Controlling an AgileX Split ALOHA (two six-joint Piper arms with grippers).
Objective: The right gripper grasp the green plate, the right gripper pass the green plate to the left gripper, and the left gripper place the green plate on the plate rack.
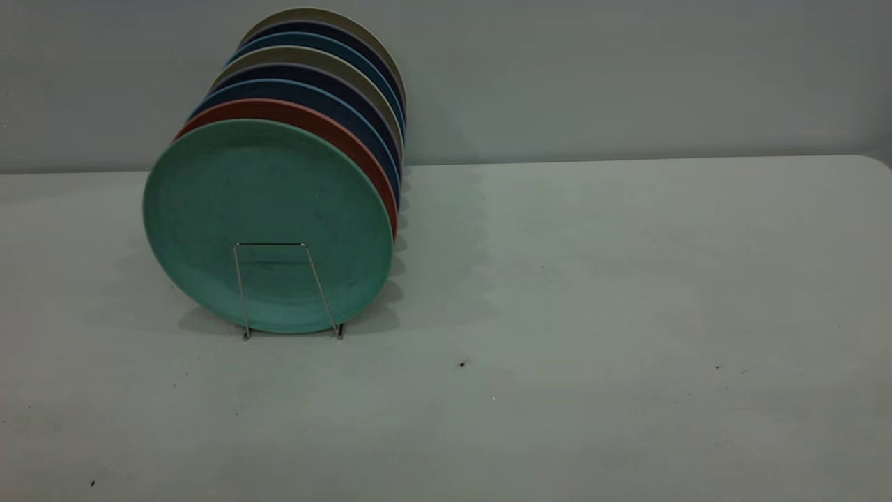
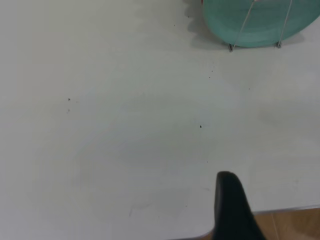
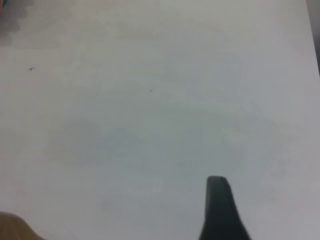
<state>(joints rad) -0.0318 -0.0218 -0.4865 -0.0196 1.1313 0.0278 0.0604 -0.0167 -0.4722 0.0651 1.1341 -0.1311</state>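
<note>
Green plate stands upright, front slot of the plate rack; left gripper nearer (jaw state unreadable on both), right gripper farther.

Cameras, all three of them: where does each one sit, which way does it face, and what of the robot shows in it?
Exterior view: raised in front of the table, facing the wall; the green plate stands at the front of the plate rack; no arm shows.
Left wrist view: above the table's near edge, looking down toward the rack; one dark fingertip shows.
Right wrist view: above bare table, looking down; one dark fingertip shows.
Shared: exterior and left wrist views both show the green plate behind the rack's front loop.
</note>
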